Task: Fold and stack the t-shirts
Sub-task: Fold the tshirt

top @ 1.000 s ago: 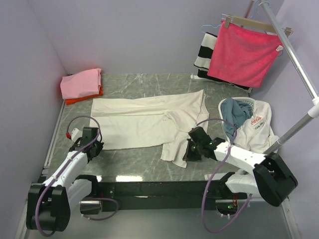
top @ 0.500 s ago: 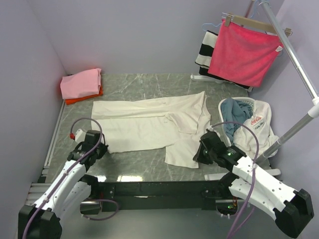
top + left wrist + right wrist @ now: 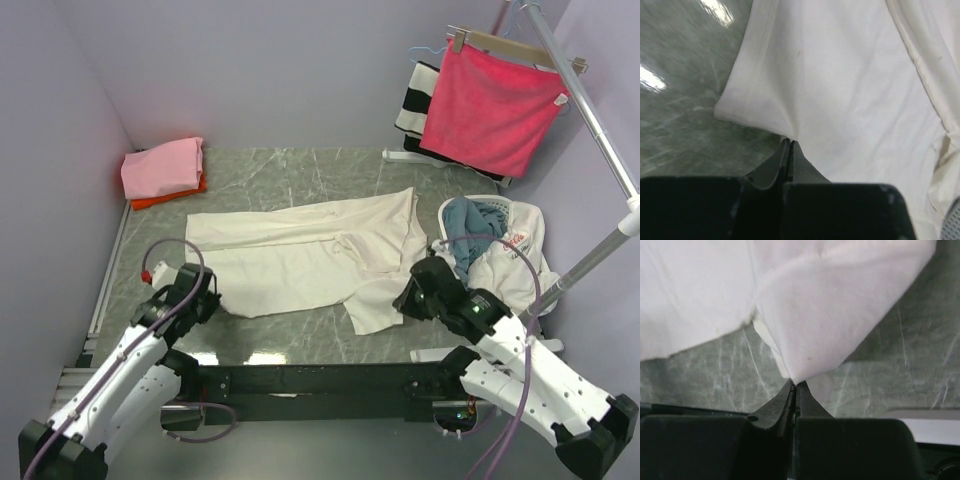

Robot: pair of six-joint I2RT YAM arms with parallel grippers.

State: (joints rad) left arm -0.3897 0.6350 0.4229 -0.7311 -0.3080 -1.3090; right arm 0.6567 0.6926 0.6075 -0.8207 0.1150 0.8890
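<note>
The cream t-shirt (image 3: 310,250) lies spread across the middle of the table, with a sleeve folded over it. At its near left corner, my left gripper (image 3: 207,301) is shut on the hem; in the left wrist view the closed tips (image 3: 790,143) pinch the cream t-shirt (image 3: 840,90). My right gripper (image 3: 406,299) is shut on the shirt's near right corner, and the right wrist view shows the cream t-shirt (image 3: 840,305) hanging from the pinched tips (image 3: 796,384). A folded pink t-shirt (image 3: 163,165) rests on a folded orange-red t-shirt (image 3: 168,196) at the far left corner.
A white laundry basket (image 3: 512,268) holding blue and white clothes stands at the right, just behind my right arm. A bright red cloth (image 3: 490,100) on a hanger and a striped cloth (image 3: 413,100) hang from the slanted rack pole (image 3: 595,125) at the far right. Walls close in on both sides.
Both grippers stay shut on the cream t-shirt. The right gripper has moved right and the left slightly up, pulling the shirt's near edge up and to the right.
</note>
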